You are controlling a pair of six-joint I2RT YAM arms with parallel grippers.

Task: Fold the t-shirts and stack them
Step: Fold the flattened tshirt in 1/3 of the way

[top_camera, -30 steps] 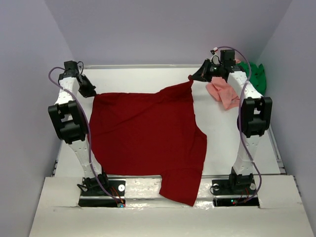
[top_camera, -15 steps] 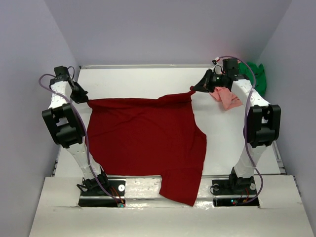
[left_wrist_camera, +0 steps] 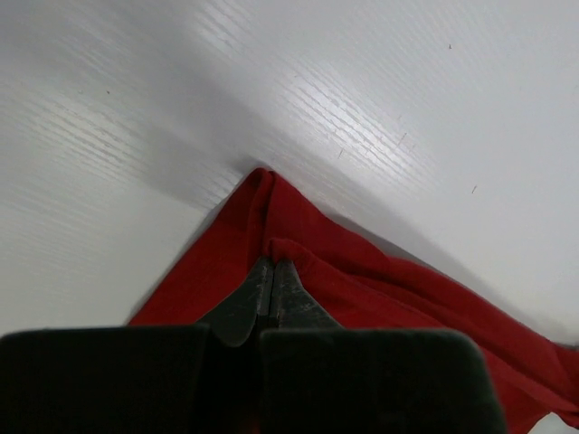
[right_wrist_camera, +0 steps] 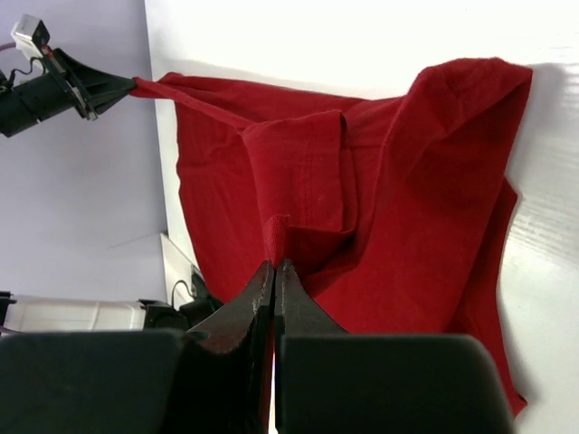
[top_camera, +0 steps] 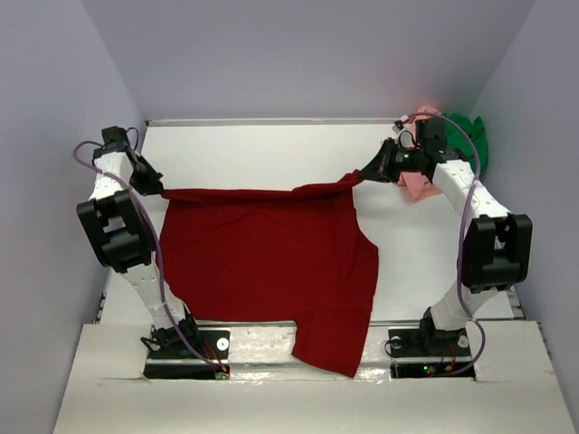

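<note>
Left gripper (left_wrist_camera: 271,271): clenched on dark red cloth t-shirt (top_camera: 271,262), one corner.
Right gripper (right_wrist_camera: 274,269): clenched on opposite corner.
Progress: none folded or stacked; salmon pink cloth shirt (top_camera: 418,183) and bright green cloth shirt (top_camera: 470,136) bunched beyond Right gripper.

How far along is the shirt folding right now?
Done: nothing looks folded or stacked yet. In hand: the left gripper and right gripper are both shut on the far edge of the dark red shirt, pulling it taut between them. Left: folding it, then the salmon pink shirt and green shirt, bunched far right.
</note>
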